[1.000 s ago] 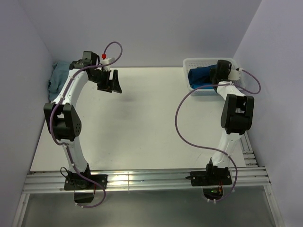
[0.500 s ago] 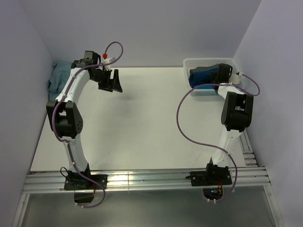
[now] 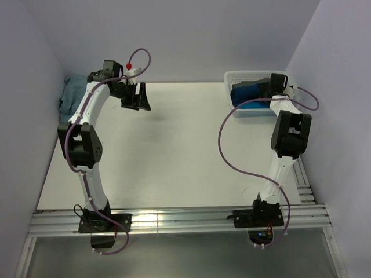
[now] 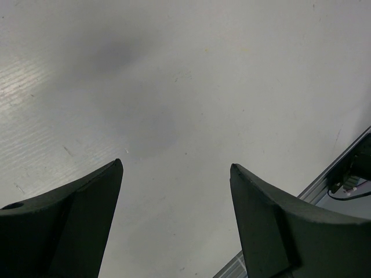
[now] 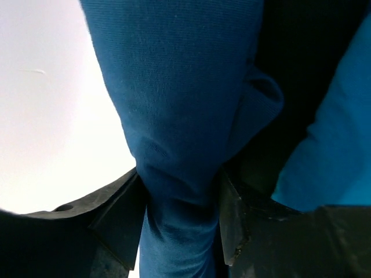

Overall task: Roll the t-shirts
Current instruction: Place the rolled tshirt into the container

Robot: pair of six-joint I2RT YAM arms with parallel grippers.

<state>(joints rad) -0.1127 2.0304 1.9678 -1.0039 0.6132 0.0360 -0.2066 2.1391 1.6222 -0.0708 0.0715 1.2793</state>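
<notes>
Right tool (image 5: 179, 179) nudged deeper into basket (image 3: 231, 77), pinching navy t-shirt (image 5: 179, 87) lengthwise between fingers (image 5: 119, 223); left tool (image 4: 174, 168) wide.

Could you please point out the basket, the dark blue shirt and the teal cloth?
Basket (image 3: 243, 74): top view, far rim.
Dark blue shirt (image 5: 174, 87): right wrist view, fold above the fingers.
Teal cloth (image 3: 68, 92): top view, its middle.

basket (image 3: 243, 73) far right, t-shirts (image 3: 246, 92) inside | t-shirt heap (image 3: 71, 92) far left on table (image 3: 185, 150)
</notes>
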